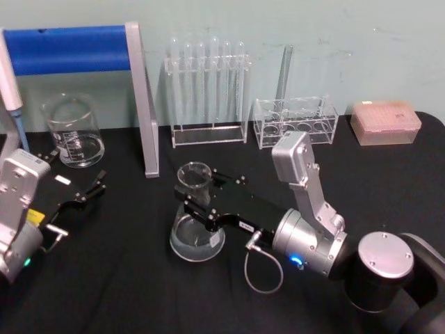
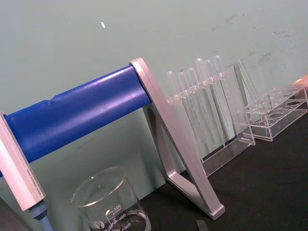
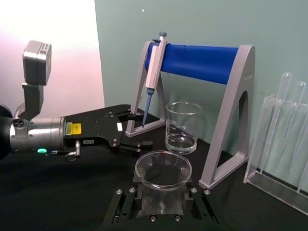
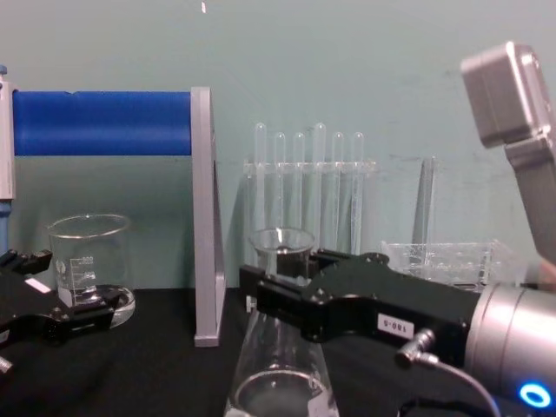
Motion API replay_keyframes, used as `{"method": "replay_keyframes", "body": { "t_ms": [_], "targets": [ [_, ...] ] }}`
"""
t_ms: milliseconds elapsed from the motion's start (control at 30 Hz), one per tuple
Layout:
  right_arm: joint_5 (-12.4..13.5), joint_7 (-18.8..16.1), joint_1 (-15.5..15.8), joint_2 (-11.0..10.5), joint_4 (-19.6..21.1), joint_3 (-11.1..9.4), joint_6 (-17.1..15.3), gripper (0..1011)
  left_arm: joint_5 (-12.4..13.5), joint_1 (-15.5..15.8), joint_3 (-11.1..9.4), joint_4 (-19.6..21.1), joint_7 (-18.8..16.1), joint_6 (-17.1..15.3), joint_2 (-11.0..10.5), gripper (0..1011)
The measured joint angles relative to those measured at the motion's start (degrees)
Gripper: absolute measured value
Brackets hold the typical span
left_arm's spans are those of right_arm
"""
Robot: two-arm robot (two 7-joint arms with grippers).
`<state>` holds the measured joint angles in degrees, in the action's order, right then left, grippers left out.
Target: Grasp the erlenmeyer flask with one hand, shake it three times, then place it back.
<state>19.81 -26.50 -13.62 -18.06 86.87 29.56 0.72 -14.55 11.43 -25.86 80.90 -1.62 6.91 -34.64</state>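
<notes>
Pinches the neck of the erlenmeyer flask between the jaws of the right gripper, one jaw on each side of the glass, just under the flared rim. Holds it upright near the middle of the black desk, wide base low at the surface; cannot tell whether touching or just clear of it. Reaches in from the right, with silver wrist and grey cable behind the black jaws. Rests the left gripper low over the desk at the left, jaws spread with nothing between them, well apart from the flask. Beyond that gripper, near the wall: a clear beaker with printed graduations, under the blue bar of a stand, and a pipette hung on the bar. Farther right along the wall: a rack of test tubes behind the flask, then a low clear rack, then a pink box.
</notes>
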Motion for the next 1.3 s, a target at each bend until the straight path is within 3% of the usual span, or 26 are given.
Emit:
{"method": "replay_keyframes", "body": {
  "t_ms": [1300],
  "targets": [
    [0.6, -0.5, 0.7, 1.0, -3.5, 0.2, 0.0, 450, 0.0, 0.0, 0.0, 0.0, 0.0, 0.0, 0.0, 1001]
  ]
}}
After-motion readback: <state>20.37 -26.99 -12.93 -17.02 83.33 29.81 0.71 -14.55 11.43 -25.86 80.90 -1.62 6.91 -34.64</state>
